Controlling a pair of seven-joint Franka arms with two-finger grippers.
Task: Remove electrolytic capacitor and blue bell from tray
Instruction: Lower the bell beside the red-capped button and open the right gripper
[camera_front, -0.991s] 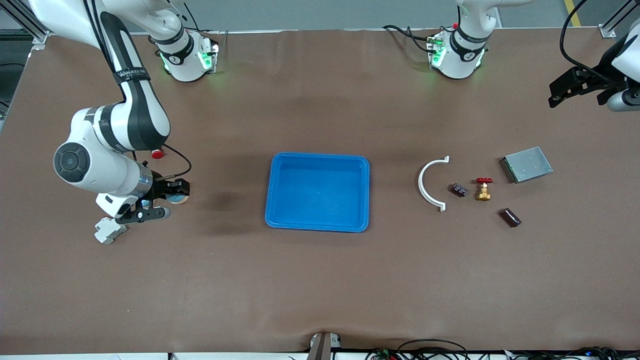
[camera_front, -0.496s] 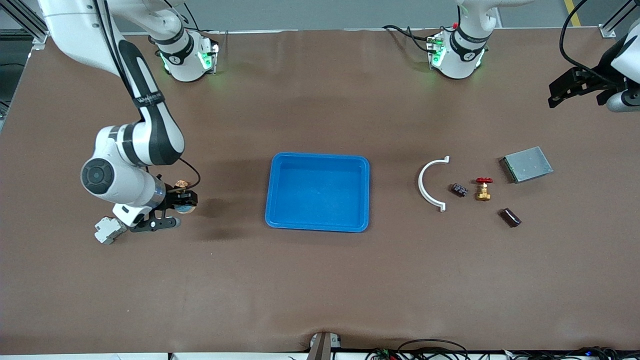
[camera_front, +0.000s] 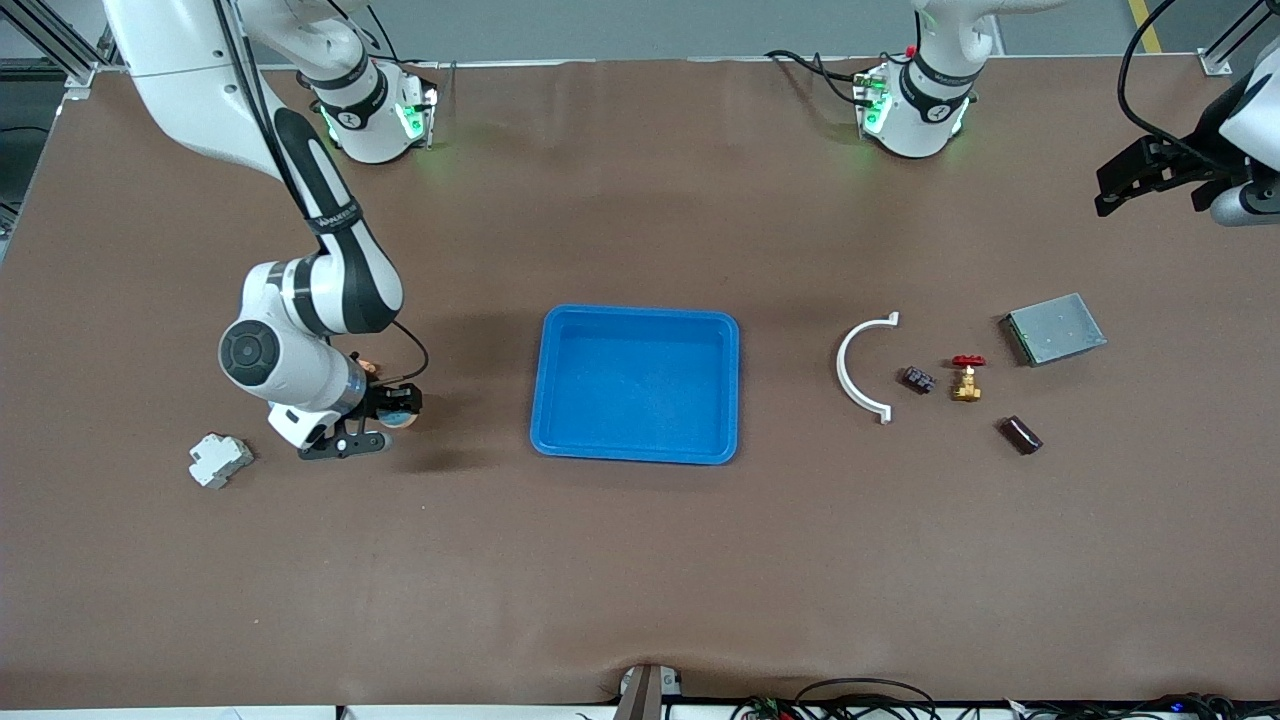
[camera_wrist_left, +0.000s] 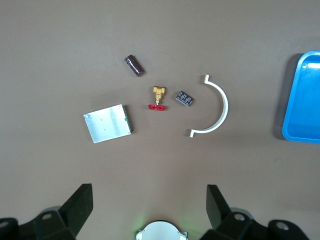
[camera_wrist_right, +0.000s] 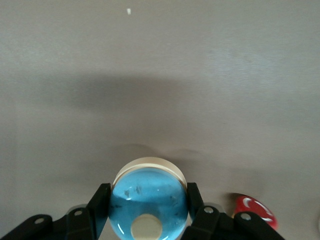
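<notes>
The bell (camera_wrist_right: 148, 202) is a blue dome with a cream rim and button. My right gripper (camera_wrist_right: 148, 210) is shut on it, a finger pressed against each side. In the front view the right gripper (camera_front: 395, 413) holds the bell (camera_front: 402, 409) over bare table, beside the blue tray (camera_front: 545, 440) toward the right arm's end. The capacitor (camera_front: 1020, 434) is a dark brown cylinder lying on the table toward the left arm's end; it also shows in the left wrist view (camera_wrist_left: 134, 65). My left gripper (camera_front: 1110, 190) waits high at the table's edge, open and empty (camera_wrist_left: 150, 200).
Near the capacitor lie a white plastic arc (camera_front: 850, 370), a small dark block (camera_front: 918, 379), a brass valve with a red handle (camera_front: 966, 378) and a grey metal box (camera_front: 1054, 328). A white block (camera_front: 219, 459) lies beside the right arm.
My right arm has carried the bell toward the blue tray, away from the white block. The left arm has barely moved.
</notes>
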